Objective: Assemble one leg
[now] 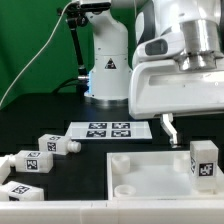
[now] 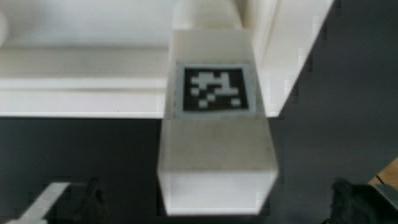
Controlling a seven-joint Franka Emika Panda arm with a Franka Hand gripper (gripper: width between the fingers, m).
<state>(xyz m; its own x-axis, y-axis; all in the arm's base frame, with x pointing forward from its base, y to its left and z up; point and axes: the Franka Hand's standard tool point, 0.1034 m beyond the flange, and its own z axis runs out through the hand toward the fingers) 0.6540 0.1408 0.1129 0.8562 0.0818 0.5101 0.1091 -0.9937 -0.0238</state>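
We found the leg [image 1: 203, 160] standing upright at about four o'clock in the exterior view, planted in a corner of the white tray-like piece [image 1: 140, 178], with one black-and-white tag facing the camera. The gripper [image 2: 217, 204] hung above and apart from it, nearer three o'clock. Only one white finger [image 1: 170, 128] showed there, below the white wrist housing, and it touched nothing. In the wrist view we saw the same leg [image 2: 217, 130] running down the middle of the picture with its tag towards the lens. The two fingertips [image 2: 68, 203] were spread wide on either side and clear of its faces, so the gripper was parted and held nothing. The marker board [image 1: 105, 129] lay flat on the black table [image 1: 60, 118] near the centre of the exterior view, just beyond the tray-like piece. Three more legs lay on their sides at about eight o'clock: one [image 1: 58, 145] closest to the board, a second [image 1: 33, 160] beside it, and a third [image 1: 15, 190] near the edge. The robot base [image 1: 107, 70] stood at twelve o'clock.
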